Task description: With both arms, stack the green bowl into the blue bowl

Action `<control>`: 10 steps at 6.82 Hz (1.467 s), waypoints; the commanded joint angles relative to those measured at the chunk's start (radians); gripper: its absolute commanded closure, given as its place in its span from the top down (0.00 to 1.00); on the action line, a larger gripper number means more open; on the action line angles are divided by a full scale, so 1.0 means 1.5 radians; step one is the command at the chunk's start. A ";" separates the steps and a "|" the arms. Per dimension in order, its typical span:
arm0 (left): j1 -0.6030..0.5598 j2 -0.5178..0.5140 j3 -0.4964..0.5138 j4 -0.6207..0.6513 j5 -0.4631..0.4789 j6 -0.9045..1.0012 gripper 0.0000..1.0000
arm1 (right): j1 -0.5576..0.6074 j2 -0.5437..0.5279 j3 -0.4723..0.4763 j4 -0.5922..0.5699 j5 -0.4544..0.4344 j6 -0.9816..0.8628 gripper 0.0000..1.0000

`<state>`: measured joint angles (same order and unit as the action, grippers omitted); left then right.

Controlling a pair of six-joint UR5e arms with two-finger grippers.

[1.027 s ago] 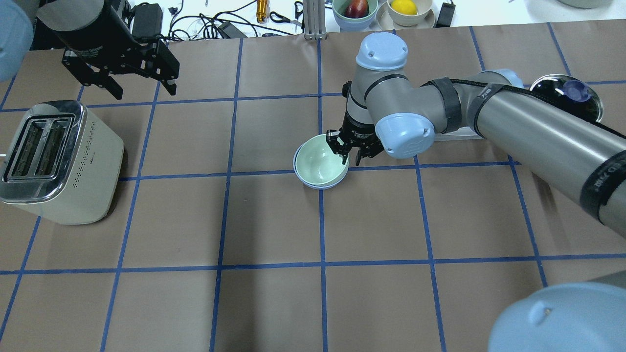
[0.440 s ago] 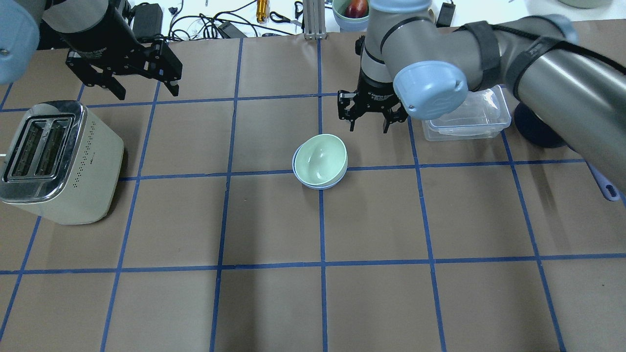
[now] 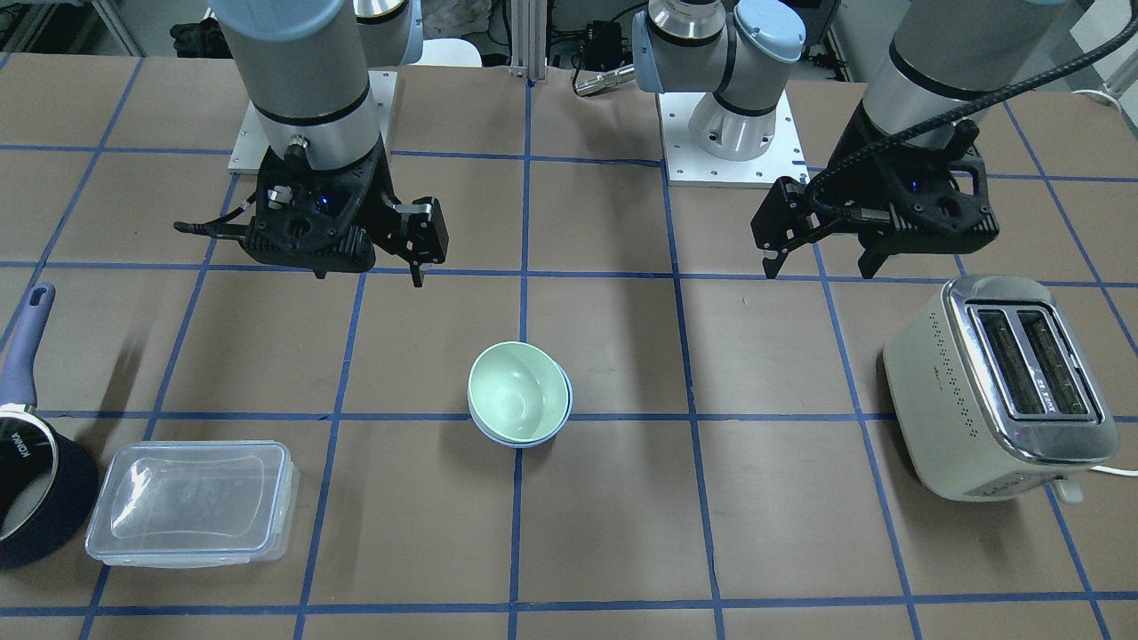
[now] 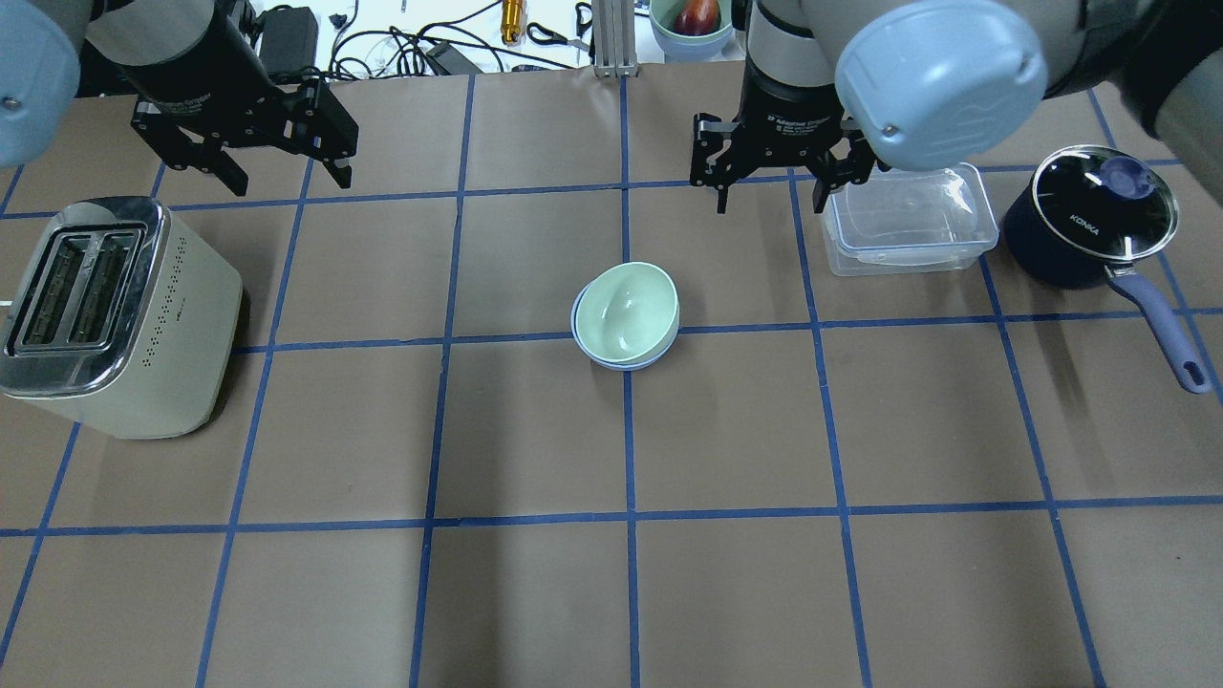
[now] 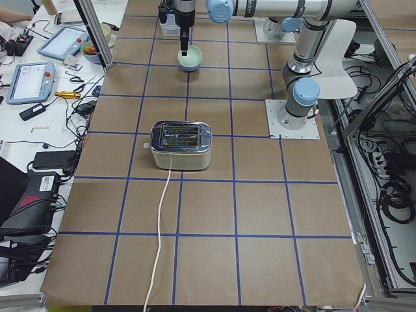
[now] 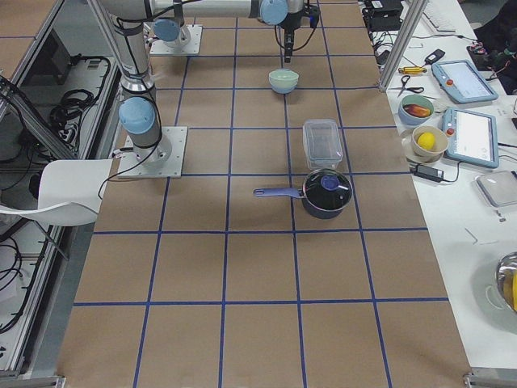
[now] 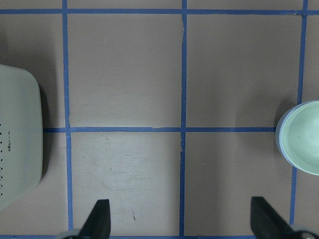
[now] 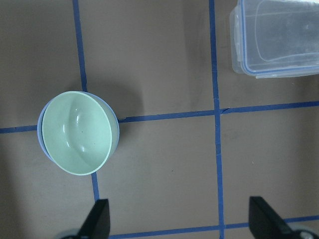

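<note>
The pale mint-green bowl [image 4: 626,308] sits nested in the pale blue bowl [image 4: 580,330] at the middle of the table, tilted a little, so only the blue rim shows. They also show in the front view, green bowl [image 3: 517,391] in blue bowl [image 3: 564,418]. My right gripper [image 4: 770,203] is open and empty, raised, beyond and to the right of the bowls; its wrist view shows the green bowl [image 8: 77,132] to the lower left. My left gripper [image 4: 285,182] is open and empty, raised at the far left above the toaster.
A cream toaster [image 4: 105,315] stands at the left. A clear lidded container [image 4: 908,229] and a dark pot with a blue handle [image 4: 1089,225] stand at the right. A bowl of fruit [image 4: 693,19] and cables lie past the far edge.
My right gripper has opened off the green bowl's rim, risen and drawn back away from the bowls. The green bowl stays in the blue bowl. The left gripper has barely moved.
</note>
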<state>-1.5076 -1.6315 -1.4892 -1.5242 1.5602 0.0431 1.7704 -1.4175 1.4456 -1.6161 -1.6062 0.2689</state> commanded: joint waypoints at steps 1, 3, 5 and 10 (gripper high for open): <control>0.001 0.001 0.001 0.002 -0.001 0.000 1.00 | -0.003 -0.005 -0.017 0.034 -0.002 -0.005 1.00; 0.004 0.001 0.001 0.003 -0.002 0.001 1.00 | -0.075 -0.009 -0.031 0.041 0.016 -0.033 1.00; 0.004 0.001 0.000 0.002 -0.002 0.001 1.00 | -0.114 -0.018 -0.031 0.037 0.049 -0.077 1.00; 0.005 0.001 0.001 0.011 -0.005 0.001 1.00 | -0.111 -0.026 -0.031 0.042 0.046 -0.075 1.00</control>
